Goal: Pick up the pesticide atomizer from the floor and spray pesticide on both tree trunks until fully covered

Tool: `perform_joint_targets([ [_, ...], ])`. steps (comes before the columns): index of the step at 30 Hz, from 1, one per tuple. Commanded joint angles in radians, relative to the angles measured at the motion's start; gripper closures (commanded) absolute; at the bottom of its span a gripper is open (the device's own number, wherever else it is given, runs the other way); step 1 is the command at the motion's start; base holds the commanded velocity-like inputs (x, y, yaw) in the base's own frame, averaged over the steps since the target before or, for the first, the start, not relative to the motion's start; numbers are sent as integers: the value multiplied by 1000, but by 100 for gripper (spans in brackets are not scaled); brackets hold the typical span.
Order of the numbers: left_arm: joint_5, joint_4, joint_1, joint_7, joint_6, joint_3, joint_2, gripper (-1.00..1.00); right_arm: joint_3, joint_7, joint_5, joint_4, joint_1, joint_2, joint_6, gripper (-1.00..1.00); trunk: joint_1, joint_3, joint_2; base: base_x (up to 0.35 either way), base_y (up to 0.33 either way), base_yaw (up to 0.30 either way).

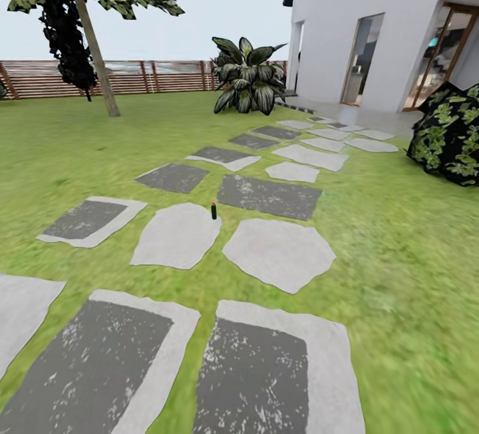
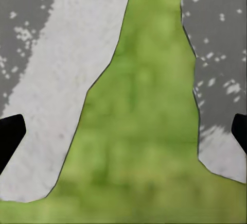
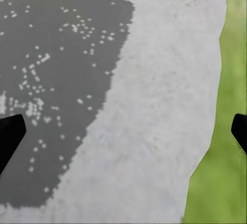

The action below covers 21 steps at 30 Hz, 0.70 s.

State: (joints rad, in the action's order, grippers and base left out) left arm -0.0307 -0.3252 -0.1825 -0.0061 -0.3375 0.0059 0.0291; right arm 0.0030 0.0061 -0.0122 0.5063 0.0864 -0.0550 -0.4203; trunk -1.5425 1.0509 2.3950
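Standing alone on the edge of a pale stepping stone (image 1: 176, 237): pesticide atomizer (image 1: 213, 210), not picked up yet. Hanging over paving and grass, both spread wide and holding nothing: left gripper (image 2: 123, 131), right gripper (image 3: 123, 131). Waiting far off by the fence (image 1: 159, 76), unsprayed: tree trunk (image 1: 96, 54).

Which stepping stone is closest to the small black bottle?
The pale grey stone just left of the bottle. The bottle stands at its upper right edge, while the dark stone to the right sits slightly apart.
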Motion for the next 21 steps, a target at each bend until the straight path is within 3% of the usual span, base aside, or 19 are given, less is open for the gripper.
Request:
perform_joint_targets([
  [1, 0, 0, 0, 0, 0, 0, 0, -100, 0, 0, 0, 0, 0, 0, 0, -100, 0, 0, 0, 338, 0, 0],
  [21, -1, 0, 0, 0, 0, -1, -1, -100, 1, 0, 0, -1, 0, 0, 0, -100, 0, 0, 0, 338, 0, 0],
])
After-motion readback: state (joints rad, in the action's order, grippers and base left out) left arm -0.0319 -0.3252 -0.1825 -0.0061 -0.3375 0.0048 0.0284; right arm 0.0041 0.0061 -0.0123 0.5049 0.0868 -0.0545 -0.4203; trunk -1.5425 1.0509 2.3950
